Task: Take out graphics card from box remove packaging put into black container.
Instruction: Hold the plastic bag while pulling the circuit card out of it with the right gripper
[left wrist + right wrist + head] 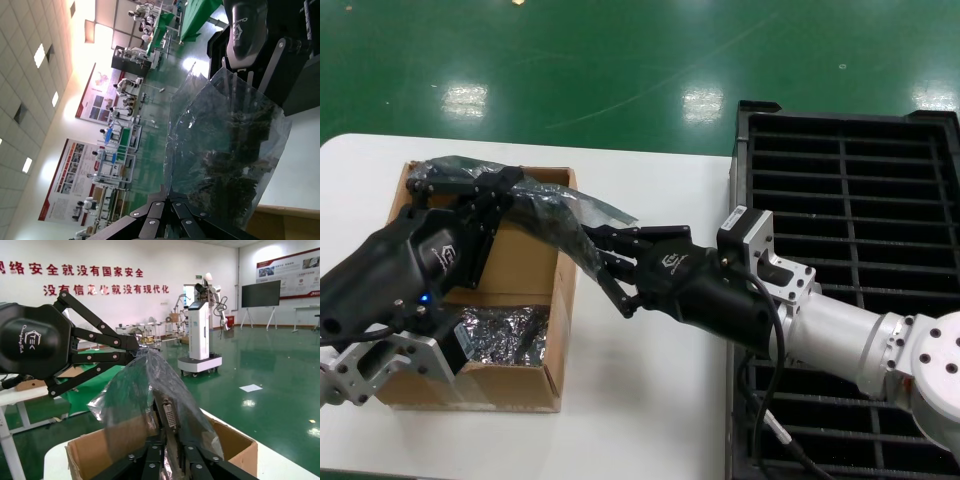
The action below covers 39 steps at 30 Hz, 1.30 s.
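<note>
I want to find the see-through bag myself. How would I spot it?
Start at the brown box on the white table. Above its far end, the left gripper pinches one end and the right gripper reaches inside the other end of a crinkly grey bag stretched between them in the air. Unlike the shiny silver bundle lying inside the box, this bag is see-through and held up.

box top: my left gripper [495, 195] and the packaging [555, 205] block it
table [650, 400] strip beside box [480, 300]: open
black container [850, 180] far slots: open
</note>
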Each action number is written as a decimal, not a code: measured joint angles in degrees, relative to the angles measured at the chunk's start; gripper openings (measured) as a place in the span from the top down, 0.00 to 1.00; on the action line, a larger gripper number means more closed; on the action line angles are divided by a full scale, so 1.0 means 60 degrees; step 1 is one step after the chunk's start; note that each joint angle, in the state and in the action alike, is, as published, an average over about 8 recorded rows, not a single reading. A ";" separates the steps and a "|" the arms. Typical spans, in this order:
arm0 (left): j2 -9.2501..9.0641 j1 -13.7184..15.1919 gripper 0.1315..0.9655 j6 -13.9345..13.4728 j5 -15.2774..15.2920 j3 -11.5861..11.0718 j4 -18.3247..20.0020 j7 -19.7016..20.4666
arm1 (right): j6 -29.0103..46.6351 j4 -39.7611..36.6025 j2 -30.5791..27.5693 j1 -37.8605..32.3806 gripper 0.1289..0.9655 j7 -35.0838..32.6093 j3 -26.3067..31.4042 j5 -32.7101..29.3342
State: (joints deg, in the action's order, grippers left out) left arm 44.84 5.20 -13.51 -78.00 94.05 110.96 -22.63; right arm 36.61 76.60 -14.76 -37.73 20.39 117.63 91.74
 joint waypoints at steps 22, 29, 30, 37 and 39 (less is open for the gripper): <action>0.0000 0.0000 0.99 0.0000 0.0000 0.0000 0.0000 0.0000 | -0.0149 -0.0870 0.0533 -0.0434 0.76 -0.0131 -0.0117 0.0241; 0.0000 0.0000 0.99 0.0000 0.0000 0.0000 0.0000 0.0000 | -0.0160 -0.1033 0.0636 -0.0485 0.82 -0.0243 -0.0146 0.0310; 0.0000 0.0000 0.99 0.0000 0.0000 0.0000 0.0000 0.0000 | -0.0153 -0.1015 0.0630 -0.0476 0.83 -0.0255 -0.0150 0.0320; 0.0000 0.0000 0.99 0.0000 0.0000 0.0000 0.0000 0.0000 | -0.0064 -0.0670 0.0467 -0.0325 0.89 -0.0314 -0.0189 0.0407; 0.0000 0.0000 0.99 0.0000 0.0000 0.0000 0.0000 0.0000 | -0.0039 -0.0541 0.0403 -0.0269 0.90 -0.0326 -0.0204 0.0436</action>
State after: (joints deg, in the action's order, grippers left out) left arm 44.84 5.20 -13.51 -78.00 94.05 110.96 -22.63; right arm 36.37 73.36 -12.35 -39.34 18.43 116.41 94.36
